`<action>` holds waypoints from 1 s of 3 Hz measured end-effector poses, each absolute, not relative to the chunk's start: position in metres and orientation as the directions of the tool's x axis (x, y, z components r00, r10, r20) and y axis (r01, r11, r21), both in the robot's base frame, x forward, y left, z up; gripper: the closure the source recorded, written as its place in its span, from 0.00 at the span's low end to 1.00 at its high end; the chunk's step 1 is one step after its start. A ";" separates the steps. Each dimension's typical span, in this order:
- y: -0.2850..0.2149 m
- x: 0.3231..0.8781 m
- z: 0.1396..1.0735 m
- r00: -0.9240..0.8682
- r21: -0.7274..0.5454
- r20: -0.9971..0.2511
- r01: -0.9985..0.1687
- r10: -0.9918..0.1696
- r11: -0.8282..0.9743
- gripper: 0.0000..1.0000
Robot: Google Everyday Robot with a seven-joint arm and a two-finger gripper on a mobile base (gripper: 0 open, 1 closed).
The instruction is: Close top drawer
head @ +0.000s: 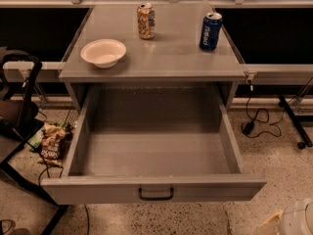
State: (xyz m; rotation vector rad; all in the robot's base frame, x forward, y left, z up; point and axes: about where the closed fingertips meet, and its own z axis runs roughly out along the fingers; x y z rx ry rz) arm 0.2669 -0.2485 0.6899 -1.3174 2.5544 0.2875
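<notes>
The top drawer (151,187) is a wide grey metal drawer, pulled far out of the cabinet toward me, and its inside is bare. Its small black bar handle (155,194) sits mid-front. The two lower drawers are hidden beneath it. My gripper (297,219) shows only as a pale rounded shape in the bottom right corner, low over the floor. It is right of the drawer's front corner and apart from it.
On the cabinet top (171,53) stand a white bowl (103,52), a tan can (145,20) and a blue can (210,31). A black frame (19,106) and snack bags (51,141) are at the left. Cables (257,119) lie on the floor at the right.
</notes>
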 end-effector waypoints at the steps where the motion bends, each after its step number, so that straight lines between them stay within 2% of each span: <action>1: -0.243 0.273 0.682 -0.550 0.055 -0.324 -0.824 -0.770 0.564 1.00; 2: -0.221 0.294 0.657 -0.517 0.037 -0.381 -0.837 -0.767 0.546 1.00; 3: -0.181 0.342 0.625 -0.418 -0.013 -0.494 -0.873 -0.763 0.487 1.00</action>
